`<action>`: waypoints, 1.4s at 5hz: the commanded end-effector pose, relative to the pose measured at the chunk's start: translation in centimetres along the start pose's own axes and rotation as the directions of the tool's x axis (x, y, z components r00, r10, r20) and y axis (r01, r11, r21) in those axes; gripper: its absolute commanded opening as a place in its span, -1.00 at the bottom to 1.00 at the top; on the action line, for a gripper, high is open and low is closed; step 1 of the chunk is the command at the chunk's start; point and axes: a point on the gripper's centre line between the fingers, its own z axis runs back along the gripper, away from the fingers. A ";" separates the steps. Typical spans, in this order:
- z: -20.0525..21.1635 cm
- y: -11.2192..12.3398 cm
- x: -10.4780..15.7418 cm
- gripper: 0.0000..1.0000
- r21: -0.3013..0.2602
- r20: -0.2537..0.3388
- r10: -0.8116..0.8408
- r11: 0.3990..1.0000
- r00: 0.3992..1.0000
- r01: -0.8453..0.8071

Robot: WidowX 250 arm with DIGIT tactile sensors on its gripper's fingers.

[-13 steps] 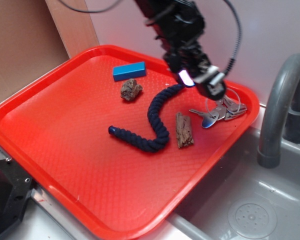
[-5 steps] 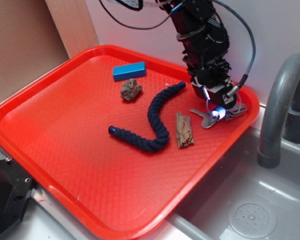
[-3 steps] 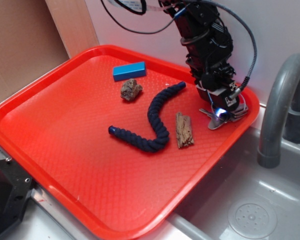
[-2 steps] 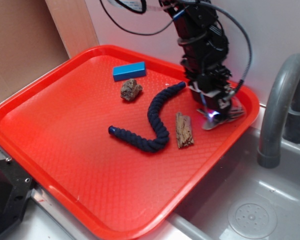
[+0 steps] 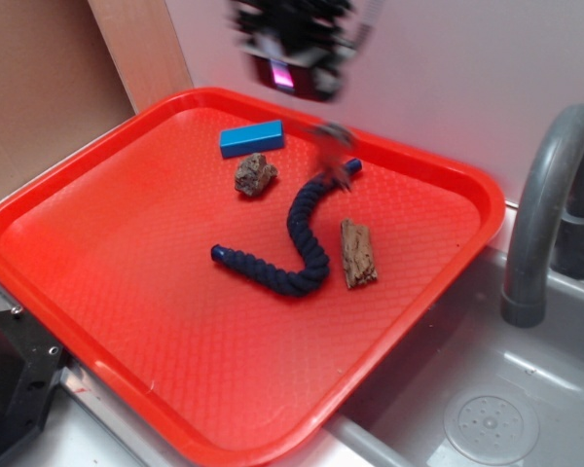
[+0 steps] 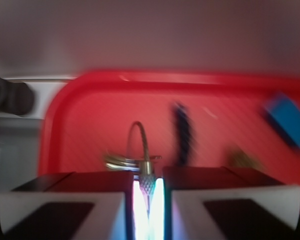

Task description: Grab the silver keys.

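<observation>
The claw (image 6: 146, 200) is clamped on the silver keys (image 6: 132, 161) — they dangle just beyond its tips.

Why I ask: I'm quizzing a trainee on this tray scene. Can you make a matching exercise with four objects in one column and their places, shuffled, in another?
Things:
1. silver metal keys on a wire ring
2. blue rectangular block
3. brown wood chunk
4. grey-brown rock

Places:
A. lying alongside the bend of the dark blue rope
B. hanging from the shut claw
C. just in front of the blue block
D. closest to the far rim of the red plastic tray

Pairs: 1-B, 2-D, 3-A, 4-C
</observation>
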 end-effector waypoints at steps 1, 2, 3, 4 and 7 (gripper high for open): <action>12.2 2.0 -4.3 -1.00 0.142 0.075 0.241 0.958 0.968 -0.249; 12.7 3.0 -5.5 -1.00 0.050 0.067 0.175 0.983 0.982 -0.179; 12.4 3.9 -5.4 -1.00 -0.024 0.100 0.127 0.992 0.987 -0.125; 12.2 4.9 -5.2 -1.00 -0.059 0.119 0.109 0.993 0.987 -0.102; 12.1 4.2 -5.6 -1.00 -0.031 0.116 0.114 0.993 0.987 -0.111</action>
